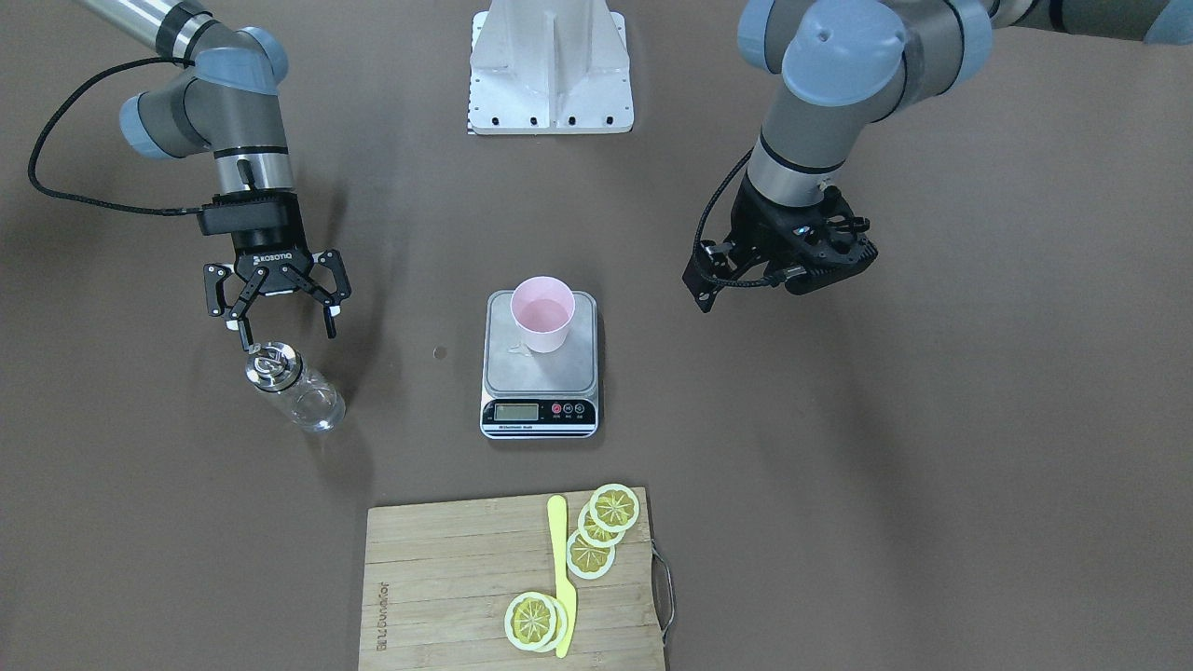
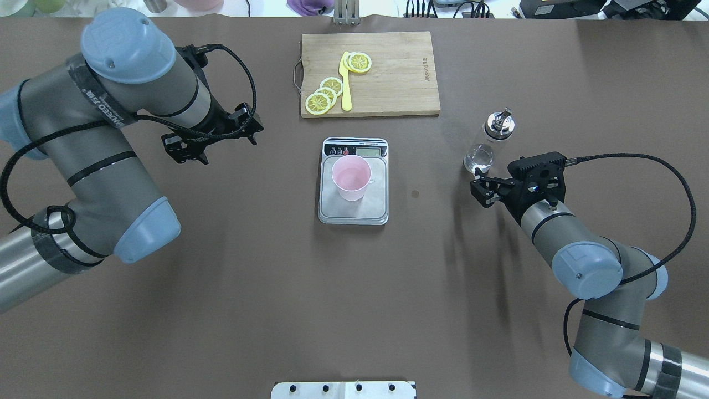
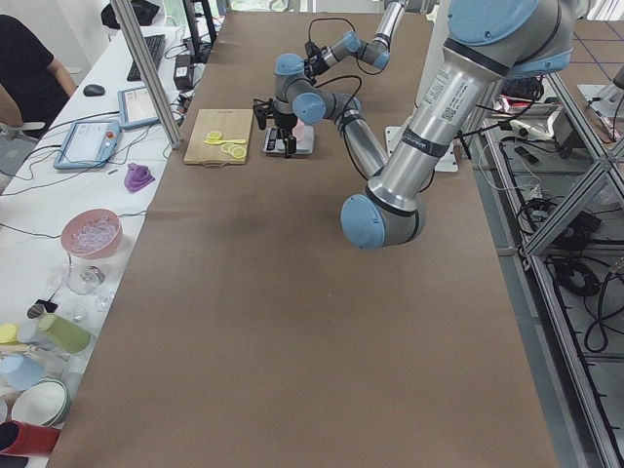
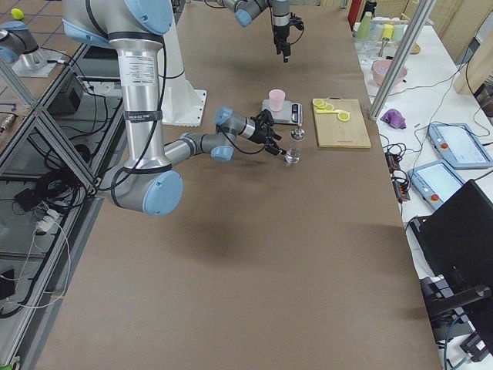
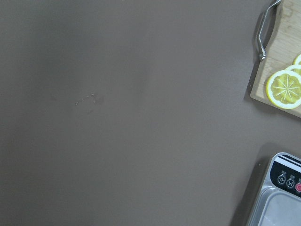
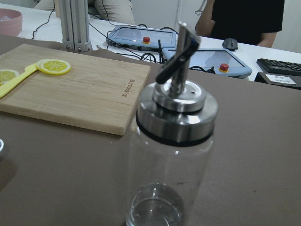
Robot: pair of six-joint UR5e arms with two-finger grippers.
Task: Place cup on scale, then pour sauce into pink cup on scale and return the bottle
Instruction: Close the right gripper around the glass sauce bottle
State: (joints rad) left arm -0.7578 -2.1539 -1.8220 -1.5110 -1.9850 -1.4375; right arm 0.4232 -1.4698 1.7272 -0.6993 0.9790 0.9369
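Overhead view, left edge first. Left gripper (image 2: 213, 136) hangs over bare table (image 2: 232, 288), well apart from everything. Its fingers are spread wide.

Centre: scale (image 2: 332, 211) with cup (image 2: 351, 177) upright on it, inside its edges. First part of the task looks done. Cannot tell whether the cup holds sauce; display (image 2: 370, 151) too small to read. Beyond the scale, cutting board (image 2: 399, 83) with lemon slices (image 2: 327, 91) and a yellow knife (image 2: 346, 88).

Right: bottle (image 2: 488, 145) upright on the table, well apart from the scale. Right gripper (image 1: 287, 332) just short of it, jaws spread wide, nothing held, roughly level with the metal cap (image 2: 500, 123).

Judgement: grasping the bottle is the step in hand. Drop lower so the pads meet the glass body below the cap. Centre the bottle between the jaws, then close gently. Slick glass, narrow base: a one-sided nudge could tip it. Lift straight up before swinging towards the cup
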